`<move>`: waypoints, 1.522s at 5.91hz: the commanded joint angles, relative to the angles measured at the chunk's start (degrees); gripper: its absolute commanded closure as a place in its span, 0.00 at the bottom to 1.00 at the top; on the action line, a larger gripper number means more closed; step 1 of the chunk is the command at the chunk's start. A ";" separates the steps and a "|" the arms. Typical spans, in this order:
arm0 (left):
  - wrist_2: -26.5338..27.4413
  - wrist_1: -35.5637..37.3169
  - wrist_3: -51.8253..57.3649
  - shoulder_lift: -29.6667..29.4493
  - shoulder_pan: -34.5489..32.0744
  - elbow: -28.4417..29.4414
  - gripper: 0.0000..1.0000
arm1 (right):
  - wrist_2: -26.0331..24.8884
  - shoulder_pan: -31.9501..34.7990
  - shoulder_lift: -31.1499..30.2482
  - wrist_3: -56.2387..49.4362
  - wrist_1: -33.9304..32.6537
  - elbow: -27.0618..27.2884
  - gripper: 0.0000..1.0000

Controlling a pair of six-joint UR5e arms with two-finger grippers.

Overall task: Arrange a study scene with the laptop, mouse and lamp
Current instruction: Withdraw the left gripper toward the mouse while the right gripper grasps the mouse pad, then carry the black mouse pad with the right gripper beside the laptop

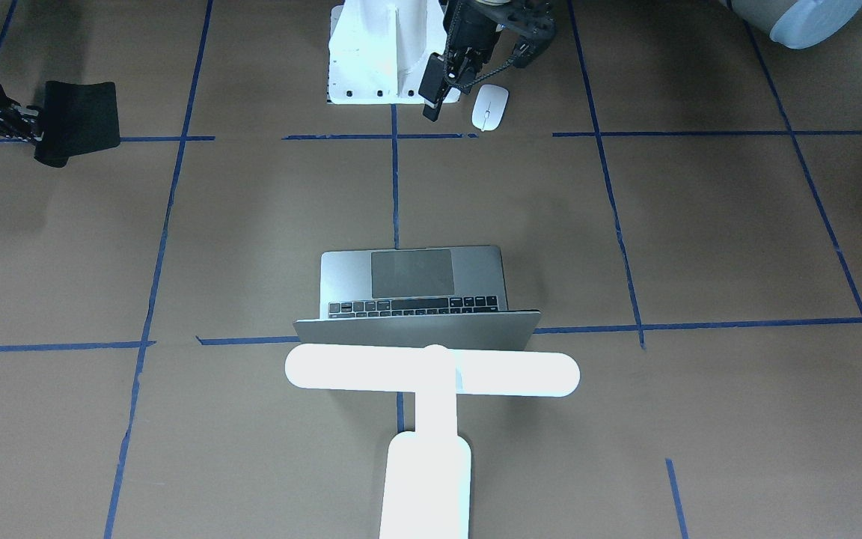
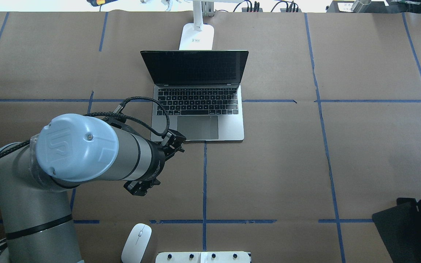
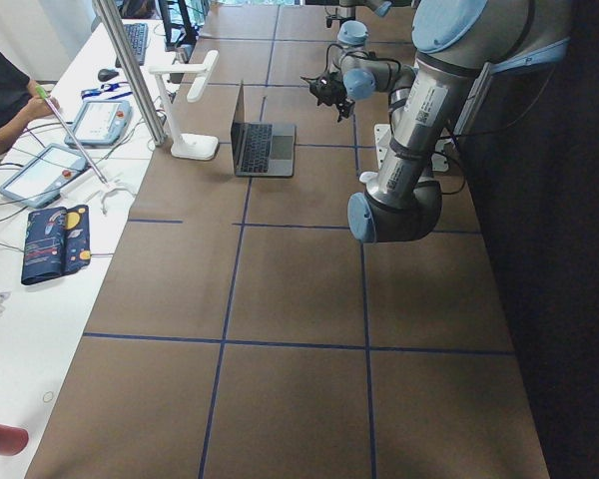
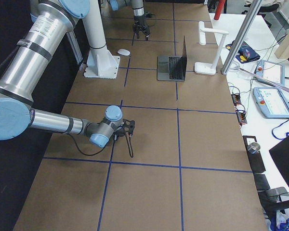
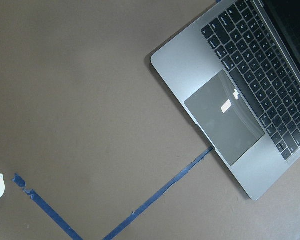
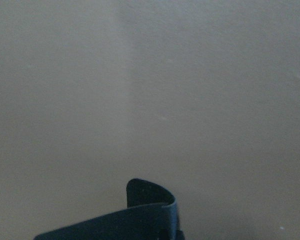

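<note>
Floppy black mat [image 1: 83,120] pinched in right end effector [image 1: 36,135]; left end effector [image 1: 447,97] spread beside oval mouse [image 1: 490,107].

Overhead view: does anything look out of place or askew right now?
Only the mouse: it lies by the robot's pedestal, far from the laptop, not beside it. Laptop is open and square to the tape, lamp upright behind it. No damage shows.

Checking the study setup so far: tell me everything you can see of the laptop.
The laptop is thin, silver-grey and metal-looking. It is open, with its dark screen near upright, facing the robot. It has black keys and a large grey trackpad. It lies flat on the brown table, the lamp close behind its lid, with nothing resting on it.
</note>
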 commanded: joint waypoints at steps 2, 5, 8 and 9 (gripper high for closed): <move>0.15 0.09 0.00 -0.02 -0.09 -0.20 0.00 | 1.21 4.34 11.64 2.42 -5.76 1.90 1.00; 0.24 0.18 0.26 1.82 0.26 -1.17 0.00 | 2.28 8.93 33.85 2.96 -29.52 1.03 1.00; 9.74 1.31 18.72 10.82 10.92 -5.70 0.00 | 1.06 9.02 45.59 8.04 -31.72 -7.66 1.00; 10.95 1.49 20.55 13.05 13.07 -8.79 0.00 | 0.53 9.11 49.18 9.88 -31.72 -10.90 1.00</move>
